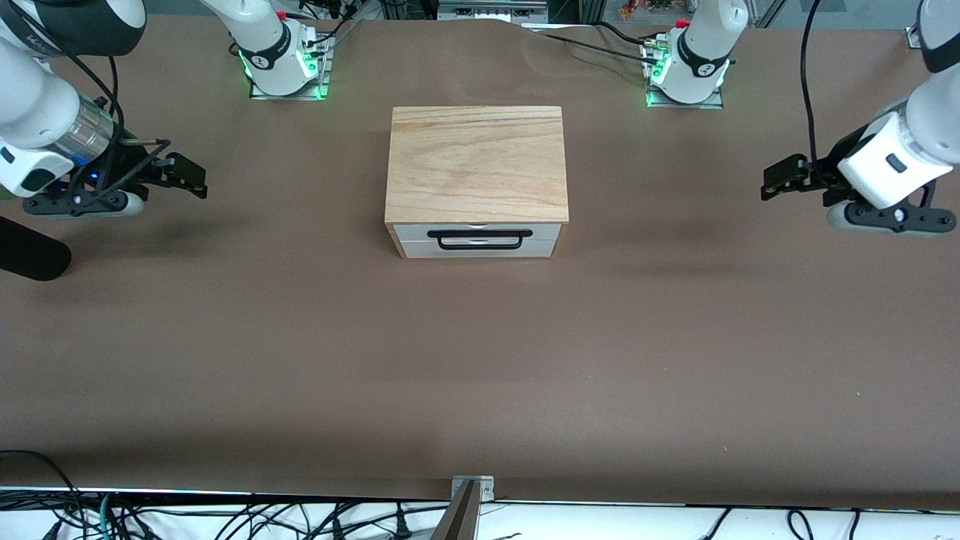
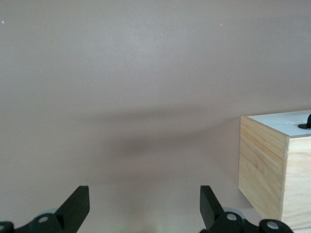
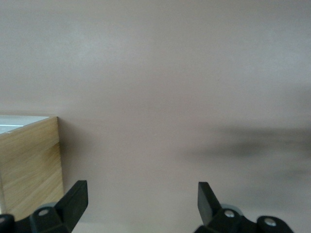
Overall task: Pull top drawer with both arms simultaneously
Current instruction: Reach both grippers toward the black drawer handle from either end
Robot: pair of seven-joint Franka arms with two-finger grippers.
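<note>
We see the top drawer (image 1: pixel 477 229), a shallow tray with a white front panel and a wide black wire loop handle (image 1: pixel 480 238), pushed fully into the small light-wood cabinet (image 1: pixel 477 163) that stands in the middle of the brown table (image 1: pixel 480 360). Its front faces the front camera, and just under it sits a second white drawer front (image 1: pixel 477 250) without a handle. The cabinet's wood-grain lid panel covers the top.

Neither set of fingers touches the drawer. The left gripper (image 1: pixel 780 180), black and two-fingered, hangs over bare table toward the left arm's end, well apart from the cabinet, fingertips pointing almost straight down. In the left wrist view we find its fingers (image 2: pixel 77 204) spread wide with nothing between them, and the cabinet's side wall (image 2: pixel 260 170) shows off to one side of them, with a sliver of the white front.

The right gripper (image 1: pixel 187 176) mirrors it over the table toward the right arm's end, likewise well apart from the cabinet. In the right wrist view its fingers (image 3: pixel 75 199) stand wide and empty too, with the cabinet's wooden side (image 3: pixel 29 165) off to one side.
</note>
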